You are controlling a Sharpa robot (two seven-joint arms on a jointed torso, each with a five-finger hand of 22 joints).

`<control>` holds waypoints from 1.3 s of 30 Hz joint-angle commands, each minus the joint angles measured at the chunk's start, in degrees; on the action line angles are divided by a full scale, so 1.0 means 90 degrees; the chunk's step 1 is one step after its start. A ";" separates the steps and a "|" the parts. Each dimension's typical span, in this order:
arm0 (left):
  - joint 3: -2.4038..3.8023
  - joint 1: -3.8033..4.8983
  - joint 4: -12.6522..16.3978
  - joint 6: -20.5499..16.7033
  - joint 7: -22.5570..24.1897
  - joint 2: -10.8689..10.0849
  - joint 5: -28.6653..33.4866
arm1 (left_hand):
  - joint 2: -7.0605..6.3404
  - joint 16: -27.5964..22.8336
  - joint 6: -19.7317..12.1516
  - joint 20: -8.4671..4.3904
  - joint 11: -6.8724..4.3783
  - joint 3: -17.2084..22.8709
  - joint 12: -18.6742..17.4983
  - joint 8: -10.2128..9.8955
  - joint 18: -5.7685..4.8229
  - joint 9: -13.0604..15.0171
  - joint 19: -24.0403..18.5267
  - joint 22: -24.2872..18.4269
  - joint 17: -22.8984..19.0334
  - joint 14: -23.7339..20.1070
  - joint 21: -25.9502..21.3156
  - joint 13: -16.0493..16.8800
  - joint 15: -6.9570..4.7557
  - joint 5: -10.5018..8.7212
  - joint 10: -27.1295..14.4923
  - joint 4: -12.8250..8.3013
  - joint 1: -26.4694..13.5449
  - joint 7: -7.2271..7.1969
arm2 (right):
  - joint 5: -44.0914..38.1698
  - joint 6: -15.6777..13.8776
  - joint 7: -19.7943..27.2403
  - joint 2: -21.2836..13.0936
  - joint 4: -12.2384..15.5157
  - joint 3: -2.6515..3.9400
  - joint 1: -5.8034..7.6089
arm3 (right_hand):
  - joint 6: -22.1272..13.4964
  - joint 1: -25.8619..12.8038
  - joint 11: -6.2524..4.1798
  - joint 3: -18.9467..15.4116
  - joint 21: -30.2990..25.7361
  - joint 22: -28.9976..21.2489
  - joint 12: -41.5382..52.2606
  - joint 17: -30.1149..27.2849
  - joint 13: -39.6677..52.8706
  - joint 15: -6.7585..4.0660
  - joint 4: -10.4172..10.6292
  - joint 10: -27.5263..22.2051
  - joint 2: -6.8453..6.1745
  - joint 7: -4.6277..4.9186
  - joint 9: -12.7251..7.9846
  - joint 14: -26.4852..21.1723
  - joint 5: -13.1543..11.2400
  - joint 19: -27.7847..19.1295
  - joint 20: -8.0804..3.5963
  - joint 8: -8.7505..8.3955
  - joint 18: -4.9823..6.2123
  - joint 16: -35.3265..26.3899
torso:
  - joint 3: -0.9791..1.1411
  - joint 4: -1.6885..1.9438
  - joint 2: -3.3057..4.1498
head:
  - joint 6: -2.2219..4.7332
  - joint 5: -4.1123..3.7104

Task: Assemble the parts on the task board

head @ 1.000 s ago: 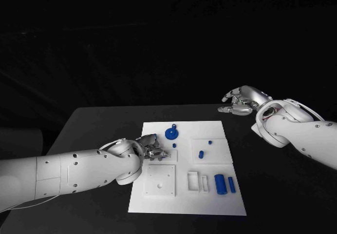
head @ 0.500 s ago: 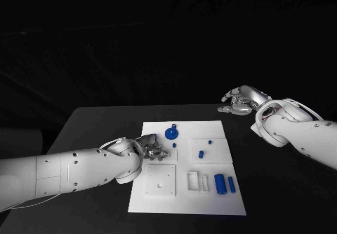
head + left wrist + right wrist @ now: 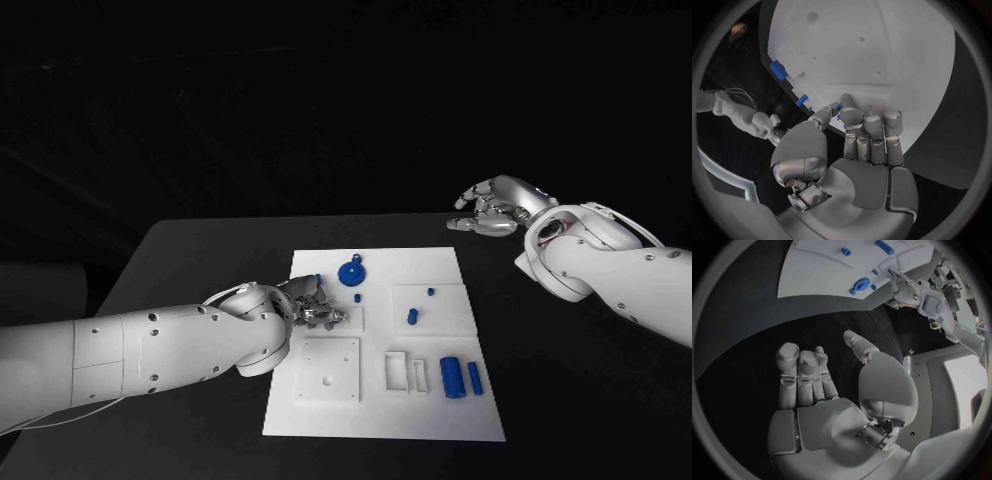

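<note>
Handling judgement: the parts look like small, rigid moulded plastic pieces, light and smooth; expect them to slip or tip under side pressure, so pinch across opposite faces with the fingertips and use little force.
Task board [image 3: 433, 270]: white plate lying flat at the middle of the black desk [image 3: 202, 260]; it appears stiff and carries raised square blocks and slots.
Round blue part [image 3: 351, 272]: sits on the board's far half; best taken by its raised centre or its rim.
Blue cylinder [image 3: 451, 376]: lies on the board's near right area, just beside a slimmer blue bar [image 3: 475, 376]; likely to roll, so grip across the middle of its length.
Small blue pegs [image 3: 413, 316]: rest near the board's centre; tiny, easy to knock away.
Left hand [image 3: 313, 304]: held over the board's left part, fingers curled close together above the surface; a blue piece shows at the fingertips [image 3: 849, 114] in the left wrist view, but whether it is held cannot be told.
Right hand [image 3: 492, 210]: off the board, above the far right of the desk, fingers loosely curled and apart, holding nothing.
</note>
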 commanded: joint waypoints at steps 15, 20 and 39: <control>-0.0019 -0.0038 0.0048 0.0104 0.0069 -0.0014 0.0114 | -0.0707 0.0033 -0.0121 -0.0883 0.0033 0.0216 -0.0053 0.0119 0.0017 -0.0074 -0.0064 0.0062 -0.0052 0.0012 -0.0051 0.0008 -0.0087 -0.1271 -0.0001 0.1112 0.0056 0.0001 | -0.0009 0.0064 0.0029 -0.0005 0.0000 0.0003 -0.0008 | -0.0002 -0.0041 -0.0025 -0.0014 -0.0028 0.0006 0.0018 -0.0006 -0.0012 -0.0016 0.0049 0.0005 0.0011 0.0032 0.0005 0.0020 0.0041 -0.0015 -0.0048 0.0037 0.0878 -0.0036 | 0.0000 0.0002 0.0002 | -0.0010 -0.0002; -0.0018 -0.0038 0.0055 0.0095 0.0075 -0.0027 0.0115 | -0.0844 0.0042 -0.0144 -0.0884 0.0035 0.0244 -0.0052 0.0133 0.0025 -0.0080 -0.0064 0.0063 -0.0057 0.0008 -0.0041 0.0016 -0.0089 -0.1392 -0.0002 0.1387 0.0115 0.0004 | -0.0008 0.0063 0.0029 -0.0009 -0.0001 0.0003 -0.0010 | -0.0003 -0.0042 -0.0025 -0.0015 -0.0029 0.0006 0.0019 -0.0006 -0.0013 -0.0016 0.0051 0.0005 0.0011 0.0032 0.0005 0.0020 0.0043 -0.0015 -0.0048 0.0037 0.0878 -0.0036 | 0.0000 0.0000 0.0000 | -0.0013 0.0000; 0.0035 -0.0030 0.0154 0.0051 0.0125 -0.0157 0.0227 | -0.1180 0.0040 -0.0257 -0.0883 0.0040 -0.0433 -0.0077 0.0124 0.0070 -0.0182 -0.0129 0.0046 -0.0095 -0.0027 -0.0065 0.0037 -0.0106 -0.2322 -0.0034 0.2504 0.0531 0.0017 | -0.0006 0.0051 0.0033 -0.0044 0.0005 0.0003 -0.0018 | -0.0007 -0.0038 -0.0025 -0.0016 -0.0035 0.0006 0.0021 -0.0006 -0.0019 -0.0015 0.0059 0.0003 0.0012 0.0033 0.0004 0.0020 0.0067 -0.0015 -0.0049 0.0035 0.0878 -0.0040 | 0.0000 0.0003 -0.0005 | 0.0002 -0.0001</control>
